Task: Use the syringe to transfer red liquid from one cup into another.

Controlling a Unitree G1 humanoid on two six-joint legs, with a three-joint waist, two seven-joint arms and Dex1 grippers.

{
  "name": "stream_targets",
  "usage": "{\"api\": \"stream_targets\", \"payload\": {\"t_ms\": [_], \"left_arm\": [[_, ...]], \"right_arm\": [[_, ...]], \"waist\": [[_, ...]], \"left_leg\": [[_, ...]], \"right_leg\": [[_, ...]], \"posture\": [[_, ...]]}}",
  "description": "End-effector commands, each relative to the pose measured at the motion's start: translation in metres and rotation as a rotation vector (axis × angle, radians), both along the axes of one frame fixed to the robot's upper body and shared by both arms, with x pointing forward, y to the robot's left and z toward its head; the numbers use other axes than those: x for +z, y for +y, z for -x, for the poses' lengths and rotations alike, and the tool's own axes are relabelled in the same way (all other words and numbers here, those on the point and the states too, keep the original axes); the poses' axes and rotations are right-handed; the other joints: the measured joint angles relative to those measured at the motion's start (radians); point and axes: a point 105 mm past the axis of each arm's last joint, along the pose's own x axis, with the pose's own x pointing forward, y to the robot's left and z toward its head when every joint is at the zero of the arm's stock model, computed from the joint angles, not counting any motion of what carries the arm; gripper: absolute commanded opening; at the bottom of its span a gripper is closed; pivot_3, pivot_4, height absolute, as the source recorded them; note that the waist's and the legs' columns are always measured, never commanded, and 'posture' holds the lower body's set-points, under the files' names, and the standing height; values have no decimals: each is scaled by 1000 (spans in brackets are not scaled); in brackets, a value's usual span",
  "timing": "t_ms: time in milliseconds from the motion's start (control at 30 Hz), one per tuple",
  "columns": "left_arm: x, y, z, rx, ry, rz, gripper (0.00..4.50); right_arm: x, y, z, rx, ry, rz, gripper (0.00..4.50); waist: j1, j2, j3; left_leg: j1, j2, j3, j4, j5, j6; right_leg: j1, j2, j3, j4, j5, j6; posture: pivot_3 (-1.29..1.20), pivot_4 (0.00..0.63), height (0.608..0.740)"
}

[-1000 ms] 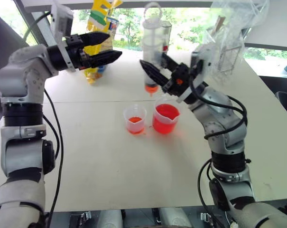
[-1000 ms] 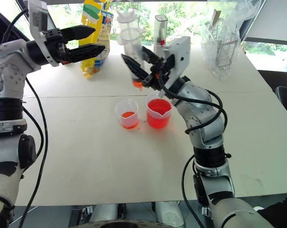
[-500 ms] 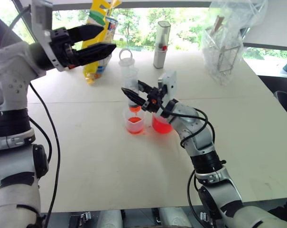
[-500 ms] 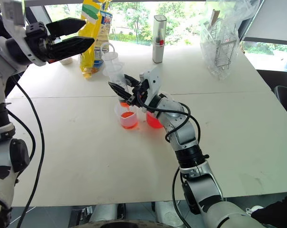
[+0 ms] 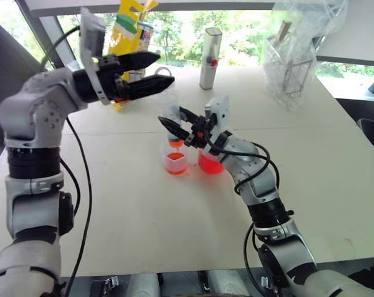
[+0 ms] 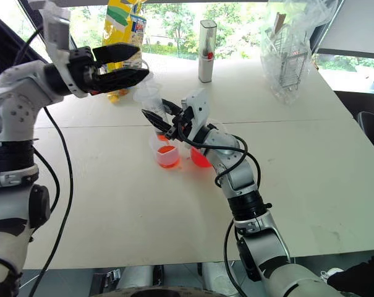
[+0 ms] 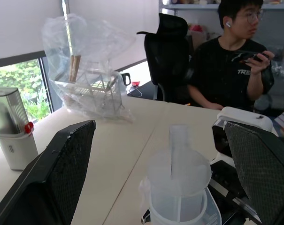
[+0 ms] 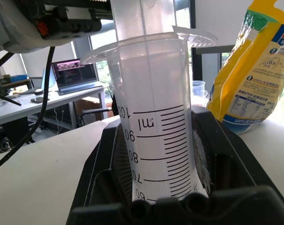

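My right gripper (image 5: 175,119) is shut on the barrel of the clear syringe (image 5: 170,102), holding it nearly upright. Its red-stained tip (image 5: 175,143) hangs just above the smaller cup (image 5: 175,163), which holds a little red liquid (image 6: 167,150). The larger cup (image 5: 210,163), with more red liquid, stands right beside it, partly behind my right wrist. My left gripper (image 5: 164,68) is open, its fingers on either side of the plunger's top (image 7: 178,137) without touching it. The right wrist view shows the graduated barrel (image 8: 156,140) clamped between black fingers (image 8: 109,164).
At the back of the white table (image 5: 143,223) are a yellow bag (image 5: 128,31), a tall white-grey bottle (image 5: 209,59) and a wire rack wrapped in clear plastic (image 5: 295,55). A seated person (image 7: 231,61) and an office chair (image 7: 167,56) are beyond the table.
My right gripper lowered the syringe from above the cups until its tip hung over the smaller cup, then held still. My left gripper swung in toward the plunger top.
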Motion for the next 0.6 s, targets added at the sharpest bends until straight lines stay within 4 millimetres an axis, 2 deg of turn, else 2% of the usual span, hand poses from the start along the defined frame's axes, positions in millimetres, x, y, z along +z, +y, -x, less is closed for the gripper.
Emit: {"api": "stream_targets", "payload": {"t_ms": [33, 133, 333, 367, 600], "left_arm": [[9, 1, 0, 6, -49, 9, 4251], [9, -1, 1, -5, -49, 19, 3263], [10, -3, 3, -21, -47, 34, 213], [9, -3, 3, -26, -43, 30, 36], [-11, -9, 6, -37, -22, -43, 36]], "right_arm": [[12, 1, 5, 7, -51, -20, 1370], [11, 1, 6, 5, -48, -16, 1370], [8, 1, 8, 6, -43, -8, 1370], [8, 1, 7, 6, -42, -7, 1370], [15, 1, 8, 10, -55, -16, 1370]], "waist": [[0, 0, 0], [1, 0, 0], [1, 0, 0], [1, 0, 0], [1, 0, 0]], "left_leg": [[0, 0, 0, 0, 0, 0], [0, 0, 0, 0, 0, 0], [0, 0, 0, 0, 0, 0], [0, 0, 0, 0, 0, 0], [1, 0, 0, -1, 0, 0]], "right_leg": [[0, 0, 0, 0, 0, 0], [0, 0, 0, 0, 0, 0], [0, 0, 0, 0, 0, 0], [0, 0, 0, 0, 0, 0], [0, 0, 1, 0, 0, 0]], "posture": [[0, 150, 740], [0, 150, 740], [0, 150, 740], [0, 150, 740], [0, 150, 740]]}}
